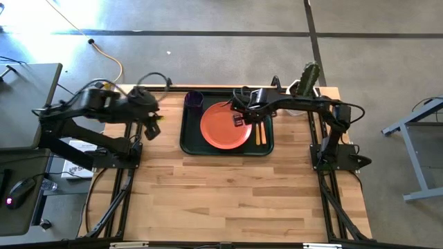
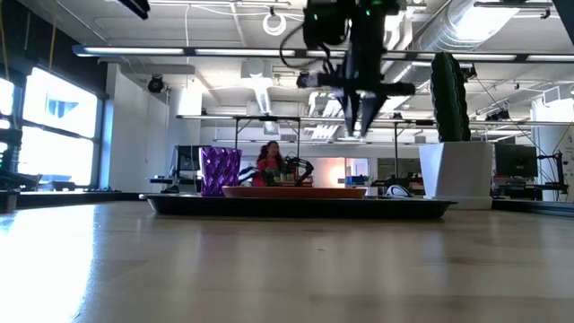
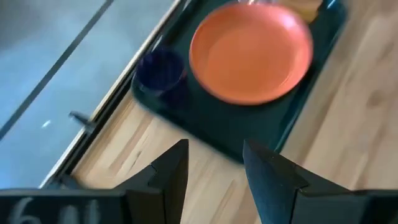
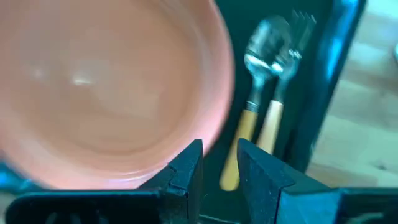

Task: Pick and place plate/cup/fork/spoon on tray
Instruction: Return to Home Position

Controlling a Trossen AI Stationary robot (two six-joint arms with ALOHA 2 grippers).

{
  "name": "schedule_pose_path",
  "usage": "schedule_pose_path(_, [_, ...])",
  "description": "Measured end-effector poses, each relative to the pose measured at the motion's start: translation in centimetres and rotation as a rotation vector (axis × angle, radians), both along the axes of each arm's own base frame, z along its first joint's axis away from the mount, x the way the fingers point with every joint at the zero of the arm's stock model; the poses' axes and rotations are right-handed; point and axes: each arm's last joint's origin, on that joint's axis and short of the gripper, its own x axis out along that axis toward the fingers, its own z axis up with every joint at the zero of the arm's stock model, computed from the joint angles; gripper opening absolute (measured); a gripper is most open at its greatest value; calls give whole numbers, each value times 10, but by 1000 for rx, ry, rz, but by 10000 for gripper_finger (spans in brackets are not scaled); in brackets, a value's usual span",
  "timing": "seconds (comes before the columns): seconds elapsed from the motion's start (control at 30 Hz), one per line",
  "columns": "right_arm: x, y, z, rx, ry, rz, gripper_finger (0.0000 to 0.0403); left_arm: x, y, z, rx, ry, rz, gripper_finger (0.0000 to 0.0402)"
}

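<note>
The dark green tray (image 1: 188, 142) lies at the table's far middle. On it rest the orange-red plate (image 1: 223, 128), the purple cup (image 1: 194, 99) in its far left corner, and the spoon (image 4: 263, 50) and fork (image 4: 297, 31) side by side along its right side (image 1: 259, 133). My right gripper (image 1: 239, 117) hangs above the plate's right edge, fingers pointing down, a narrow gap between them, empty; it also shows in the low view (image 2: 355, 127). My left gripper (image 1: 151, 129) is open and empty, left of the tray.
A white pot with a green cactus (image 1: 308, 79) stands at the far edge, right of the tray; it also shows in the low view (image 2: 456, 170). Bare wooden table (image 1: 228, 194) lies nearer than the tray. A person (image 2: 269, 161) is in the room behind.
</note>
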Motion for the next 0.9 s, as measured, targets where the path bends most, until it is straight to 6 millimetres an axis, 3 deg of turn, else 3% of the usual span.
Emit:
schedule_pose_path(0.17, [15,14,39,-88,-107,90,90,-23,-4,13,-4,-164,-33,145])
schedule_pose_path(0.27, [21,22,62,-143,-174,121,90,-31,-6,11,-5,-243,-49,145])
schedule_pose_path(0.53, [26,42,108,-345,-239,267,90,-45,-9,-33,-5,-372,-99,145])
schedule_pose_path(0.9, [28,70,129,-368,-298,409,90,-63,-9,-85,6,-554,-156,145])
